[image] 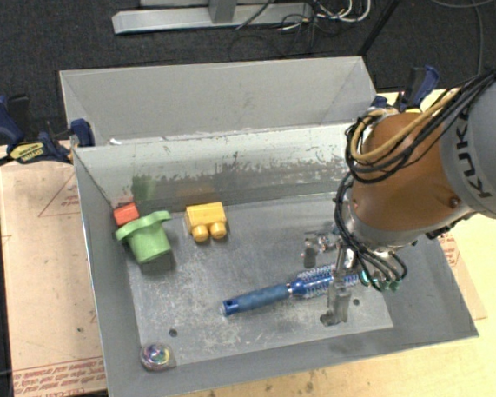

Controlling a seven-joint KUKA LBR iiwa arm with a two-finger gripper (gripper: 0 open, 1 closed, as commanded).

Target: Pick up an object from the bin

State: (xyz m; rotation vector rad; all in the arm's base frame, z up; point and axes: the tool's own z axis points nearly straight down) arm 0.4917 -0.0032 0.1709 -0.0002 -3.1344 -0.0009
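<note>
We see the gripper [324,280] low over the right half of the grey bin [227,165], its two fingers spread apart on either side of the bristled end of a blue brush [262,299] lying flat on the floor. We judge they straddle it to close across its narrow width. A green cup [150,238] and a yellow block [207,222] sit close together, at far left.

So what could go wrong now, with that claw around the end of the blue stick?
The gripper straddles the blue tool at its ribbed right end, far from its middle, so once lifted the tool may droop or slip out. The gripper also sits low over the bin floor and might scrape it.
</note>
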